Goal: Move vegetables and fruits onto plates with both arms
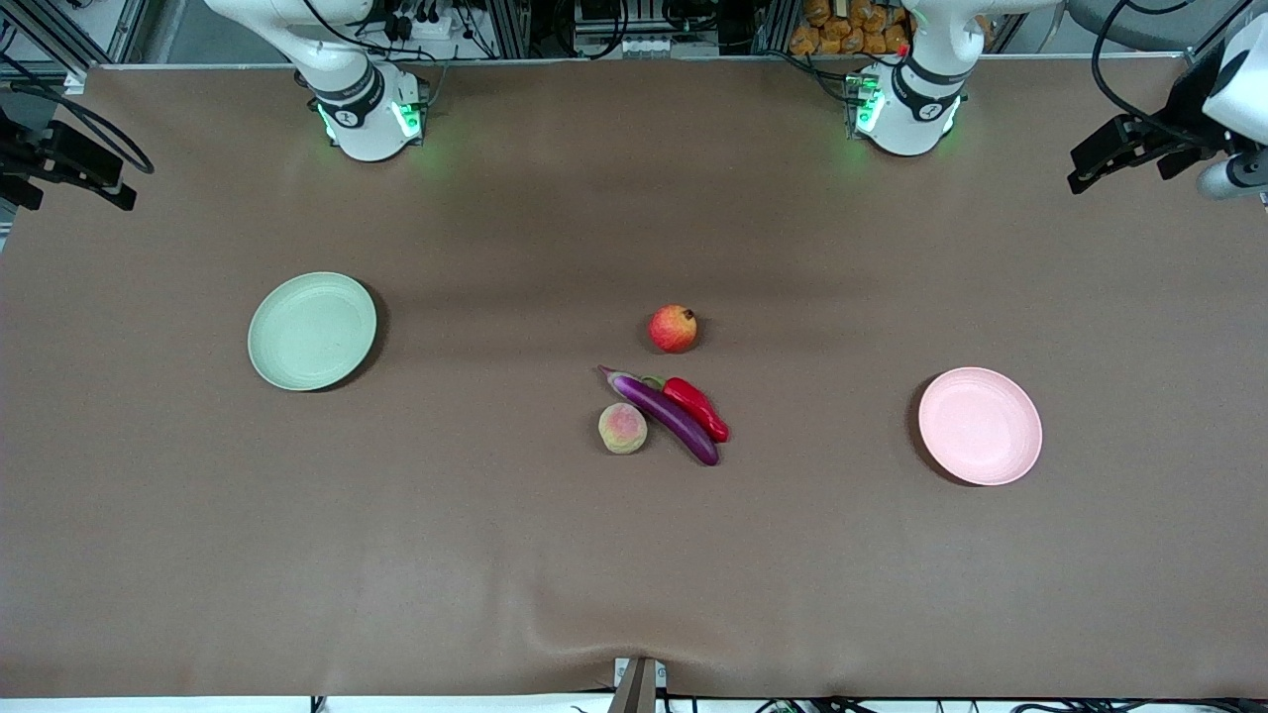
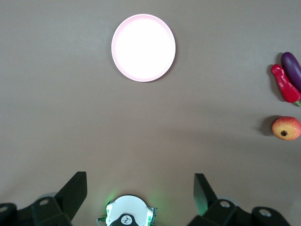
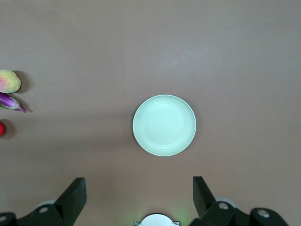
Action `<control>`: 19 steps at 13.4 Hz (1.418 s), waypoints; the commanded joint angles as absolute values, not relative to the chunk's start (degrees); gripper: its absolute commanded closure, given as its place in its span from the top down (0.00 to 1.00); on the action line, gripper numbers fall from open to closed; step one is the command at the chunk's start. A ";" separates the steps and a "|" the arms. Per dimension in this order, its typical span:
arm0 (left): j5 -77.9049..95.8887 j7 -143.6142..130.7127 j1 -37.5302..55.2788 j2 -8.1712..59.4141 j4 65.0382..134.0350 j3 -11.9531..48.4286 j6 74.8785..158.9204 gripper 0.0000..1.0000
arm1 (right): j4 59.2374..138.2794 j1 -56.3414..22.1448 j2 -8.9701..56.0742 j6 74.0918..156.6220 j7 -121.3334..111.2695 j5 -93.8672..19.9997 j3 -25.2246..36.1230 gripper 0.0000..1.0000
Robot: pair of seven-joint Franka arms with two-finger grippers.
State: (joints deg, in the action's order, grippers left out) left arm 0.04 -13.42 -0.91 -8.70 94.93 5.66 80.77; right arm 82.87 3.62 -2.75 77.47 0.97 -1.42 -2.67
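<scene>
The purple eggplant [image 1: 666,416] lies mid-table, touching the red chili [image 1: 696,407]. The peach [image 1: 622,428] sits beside it and the pomegranate [image 1: 673,328] lies farther from the front camera. The green plate [image 1: 311,330] is toward the right arm's end and the pink plate [image 1: 980,425] toward the left arm's end; both are bare. My left gripper [image 2: 140,193] is open and empty, high over its base, with the pink plate [image 2: 143,47] in view. My right gripper [image 3: 139,193] is open and empty, high over its base, with the green plate [image 3: 164,125] in view. Both grippers show in the front view.
A brown cloth covers the table and has a raised fold [image 1: 555,634] at the edge nearest the front camera. The arm bases [image 1: 371,114] [image 1: 906,109] stand at the edge farthest from it. Black grippers [image 1: 69,163] [image 1: 1129,149] overhang both ends.
</scene>
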 commanded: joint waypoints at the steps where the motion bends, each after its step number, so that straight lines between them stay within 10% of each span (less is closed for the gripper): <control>1: 0.17 -13.88 -0.88 -6.43 95.18 6.06 80.24 1.00 | 83.76 4.83 -3.87 76.91 0.44 -0.97 -3.08 1.00; 11: 1.14 -46.45 0.53 8.95 99.83 18.18 98.15 1.00 | 83.76 5.10 -3.78 76.55 0.44 -1.05 -3.16 1.00; 19: 0.97 -75.29 9.74 18.96 110.13 20.65 128.11 1.00 | 83.76 5.36 -3.69 76.47 0.44 -1.05 -3.16 1.00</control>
